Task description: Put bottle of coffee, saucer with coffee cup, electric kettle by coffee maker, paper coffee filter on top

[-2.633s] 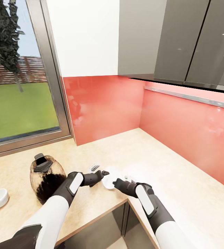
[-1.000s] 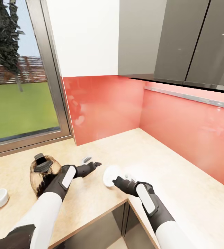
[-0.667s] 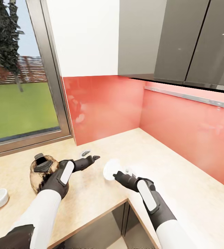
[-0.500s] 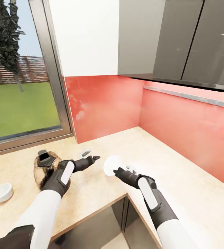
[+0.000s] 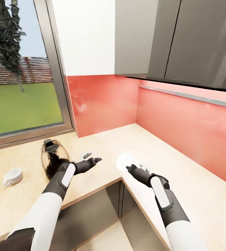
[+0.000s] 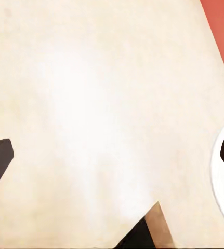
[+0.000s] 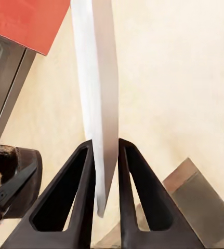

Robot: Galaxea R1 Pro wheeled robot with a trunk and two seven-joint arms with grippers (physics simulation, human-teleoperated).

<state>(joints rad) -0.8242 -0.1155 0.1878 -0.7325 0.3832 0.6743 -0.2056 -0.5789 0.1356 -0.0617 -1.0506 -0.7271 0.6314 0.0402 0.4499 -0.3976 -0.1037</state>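
My right gripper [image 5: 128, 167] is shut on the rim of the white saucer [image 5: 124, 160], holding it on edge above the corner of the kitchen countertop [image 5: 102, 143]. In the right wrist view the saucer [image 7: 99, 98] stands edge-on between the fingers [image 7: 86, 171]. My left gripper [image 5: 92, 157] hovers open and empty over the counter, left of the saucer. The electric kettle [image 5: 52, 158] stands behind my left forearm. The coffee cup [image 5: 12, 176] sits further left. The coffee maker, bottle of coffee and paper coffee filter are out of view.
A red backsplash [image 5: 106, 101] lines both walls of the counter corner, with grey upper cabinets [image 5: 182, 38] above and a large window [image 5: 22, 90] at left. The counter's front edge and the grey cabinet fronts [image 5: 102, 209] lie just below both arms.
The left gripper let go of the saucer and drew back to the left. The right gripper kept hold of the saucer on edge. The camera turned, shifting the whole scene.
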